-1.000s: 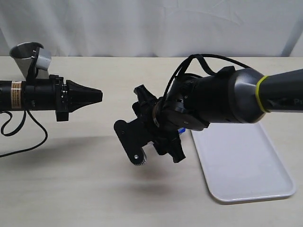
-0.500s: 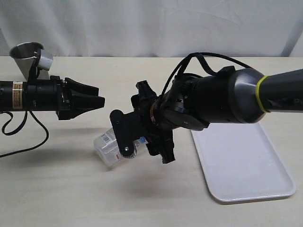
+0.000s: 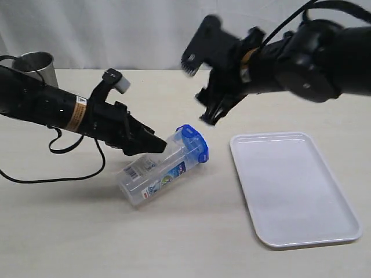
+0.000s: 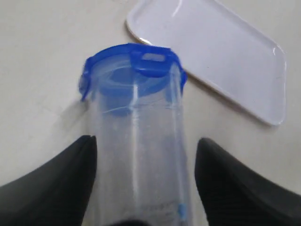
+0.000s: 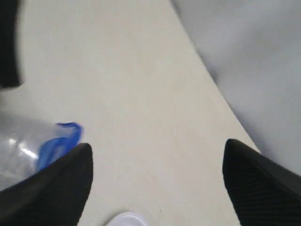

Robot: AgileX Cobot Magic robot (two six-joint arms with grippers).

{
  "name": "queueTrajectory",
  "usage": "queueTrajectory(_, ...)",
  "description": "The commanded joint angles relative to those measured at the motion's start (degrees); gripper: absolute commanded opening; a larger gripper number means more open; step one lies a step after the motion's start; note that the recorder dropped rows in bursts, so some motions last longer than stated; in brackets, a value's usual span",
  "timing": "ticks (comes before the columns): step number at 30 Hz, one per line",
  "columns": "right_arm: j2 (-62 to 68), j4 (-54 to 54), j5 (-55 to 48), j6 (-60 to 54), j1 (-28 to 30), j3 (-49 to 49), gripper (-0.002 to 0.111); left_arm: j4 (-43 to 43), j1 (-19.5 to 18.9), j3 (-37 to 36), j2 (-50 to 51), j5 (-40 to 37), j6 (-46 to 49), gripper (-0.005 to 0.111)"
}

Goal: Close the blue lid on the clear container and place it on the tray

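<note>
Left claw [image 4: 146, 141]: straddling the clear container [image 3: 152, 174], jaws spread, nearer arm
Axis: blue lid [image 3: 192, 142] end pointing toward the tray [image 3: 301, 231]
Right claw [image 5: 157, 148]: hovering above, spread, empty

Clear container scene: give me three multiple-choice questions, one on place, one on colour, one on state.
1. Where is the clear container? A on the tray; B under the tray; C on the table beside it.
2. What colour is its lid? A red; B blue; C green.
3. The right end effector is: A open and empty; B gripping the lid; C gripping the tray.
Key: C, it lies tipped on the table, off the tray; B, bright blue; A, jaws apart, nothing between.
</note>
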State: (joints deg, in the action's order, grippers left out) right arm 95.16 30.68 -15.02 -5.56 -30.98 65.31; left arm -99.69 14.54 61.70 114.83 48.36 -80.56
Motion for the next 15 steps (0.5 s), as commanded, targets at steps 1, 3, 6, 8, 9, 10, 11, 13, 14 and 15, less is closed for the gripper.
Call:
queueTrajectory(1, -1.3, -5.0, 0.0, 17.4, 10.1, 0.8, 0.071, -0.3, 7.3, 0.5, -2.2, -6.4, -0.7, 0.064)
queueTrajectory(3, -1.2, -10.2, -1.4, 17.4, 13.6, 0.8, 0.071, -0.3, 9.9, 0.6, -2.5, -11.3, 0.0, 0.067)
queueTrajectory(6, -1.1, -16.8, -2.3, 15.8, 16.9, 0.8, 0.071, -0.3, 13.1, 0.8, -2.8, -20.8, 0.1, 0.074)
queueTrajectory(8, -1.1, -19.9, -2.3, 13.6, 17.6, 0.8, 0.071, -0.3, 14.8, 0.8, -3.5, -28.8, -0.2, 0.075)
queueTrajectory(9, -1.1, -19.9, -2.0, 13.0, 17.6, 0.8, 0.071, -0.3, 15.4, 0.8, -4.2, -33.5, -0.5, 0.075)
queueTrajectory(10, -1.1, -19.9, -1.9, 12.9, 17.6, 0.8, 0.071, -0.3, 15.5, 0.8, -5.1, -37.0, -0.8, 0.074)
queueTrajectory(11, -1.1, -19.9, -1.6, 12.9, 17.6, 0.8, 0.071, -0.3, 15.5, 1.0, -5.8, -38.2, -1.2, 0.074)
queueTrajectory(13, -1.1, -20.0, -1.2, 12.9, 17.6, 0.8, 0.071, -0.3, 15.5, 1.9, -7.8, -39.2, -5.9, 0.071)
queueTrajectory(14, -1.1, -20.0, -0.7, 12.9, 17.6, 0.8, 0.071, -0.3, 15.4, 2.2, -8.8, -38.7, -7.6, 0.069)
queueTrajectory(15, -1.1, -20.0, -0.6, 12.9, 17.6, 0.8, 0.071, -0.3, 15.4, 2.5, -9.7, -36.8, -8.4, 0.066)
